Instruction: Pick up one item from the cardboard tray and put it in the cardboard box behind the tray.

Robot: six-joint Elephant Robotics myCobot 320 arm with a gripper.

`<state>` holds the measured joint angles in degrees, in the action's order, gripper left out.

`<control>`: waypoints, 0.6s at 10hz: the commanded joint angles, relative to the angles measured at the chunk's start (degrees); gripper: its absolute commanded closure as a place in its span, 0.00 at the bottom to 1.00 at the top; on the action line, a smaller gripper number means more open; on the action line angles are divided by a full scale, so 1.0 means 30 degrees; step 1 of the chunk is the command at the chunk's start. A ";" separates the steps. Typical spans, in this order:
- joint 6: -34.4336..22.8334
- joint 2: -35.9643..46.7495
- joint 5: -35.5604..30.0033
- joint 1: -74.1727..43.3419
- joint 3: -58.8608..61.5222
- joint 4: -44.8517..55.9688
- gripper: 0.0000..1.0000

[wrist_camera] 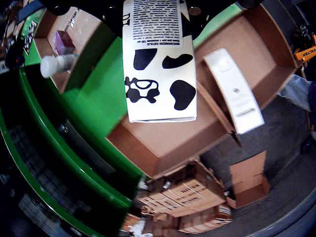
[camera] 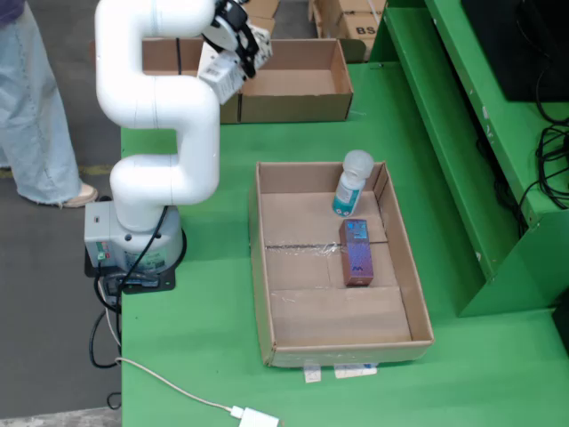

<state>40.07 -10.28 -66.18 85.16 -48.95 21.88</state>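
Observation:
My gripper (camera: 238, 52) is shut on a white carton with black cow spots (camera: 221, 76) and holds it above the open cardboard box (camera: 298, 105) behind the tray. In the gripper view the carton (wrist_camera: 158, 64) hangs from the gripper (wrist_camera: 153, 7) over the box's brown floor (wrist_camera: 168, 140). A white oblong box (wrist_camera: 234, 91) lies in the box beyond a divider. The cardboard tray (camera: 263, 294) holds a white bottle with a blue label (camera: 351, 183) and a purple box (camera: 357, 253). Both also show in the gripper view, the bottle (wrist_camera: 57, 64) and the purple box (wrist_camera: 64, 42).
The arm's base (camera: 133, 245) stands at the green table's left edge, with cables (camera: 169, 382) trailing to the front. A green shelf frame (camera: 462, 142) runs along the right. A person (camera: 36, 98) stands at far left. Stacked cartons (wrist_camera: 187, 197) sit on the floor beyond the box.

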 commanded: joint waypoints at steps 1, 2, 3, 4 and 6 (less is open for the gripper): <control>-0.0420 -1.6004 0.0555 1.0151 1.6317 -0.2035 1.00; -0.0732 -1.6329 0.0870 1.0484 1.6316 -0.3176 1.00; -0.1428 -1.7071 0.1511 1.1009 1.6317 -0.5517 1.00; -0.1428 -1.7071 0.1511 1.1009 1.6317 -0.5517 1.00; -0.2258 -1.7907 0.2390 1.2191 1.6317 -0.8254 1.00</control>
<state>36.12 -28.30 -62.57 102.56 -31.64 8.26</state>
